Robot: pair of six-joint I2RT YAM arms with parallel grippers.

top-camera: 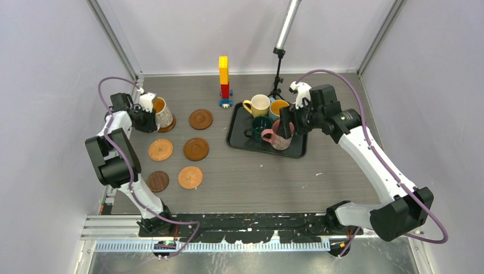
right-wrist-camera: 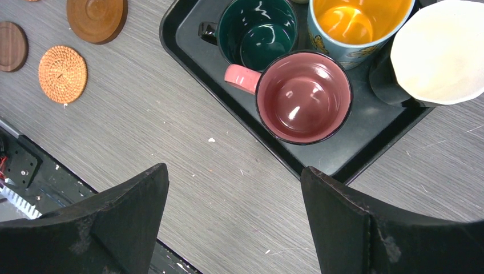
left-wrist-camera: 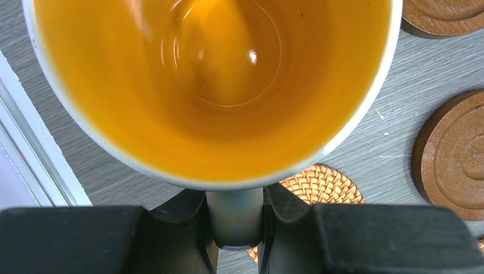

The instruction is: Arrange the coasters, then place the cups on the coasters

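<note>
Jaws of your left gripper (left-wrist-camera: 234,212) pinch the orange-lined mug (left-wrist-camera: 217,85) by its handle, and the mug hides most of a brown coaster (top-camera: 170,127). Your right gripper (right-wrist-camera: 233,177) gapes near the pink mug (right-wrist-camera: 302,97) on the black tray (right-wrist-camera: 188,34). You have a grey woodgrain table (top-camera: 257,171) and white walls (top-camera: 45,57).

top external: high behind, down over tabletop (top-camera: 257,171);
left wrist: close above cup (left-wrist-camera: 217,85);
right wrist: higher, over tray (right-wrist-camera: 188,40);
shared: coasters (top-camera: 196,148)

In the left wrist view the orange-lined mug (left-wrist-camera: 217,85) is cut off by the top edge and its outer pattern is unseen. A woven coaster (left-wrist-camera: 319,185) is partly covered by the fingers (left-wrist-camera: 291,228) of the left gripper (left-wrist-camera: 235,200). Overhead, the coaster (top-camera: 170,125) beneath that mug is mostly hidden. The white mug (right-wrist-camera: 439,51) is cropped by the right wrist view's edge.
</note>
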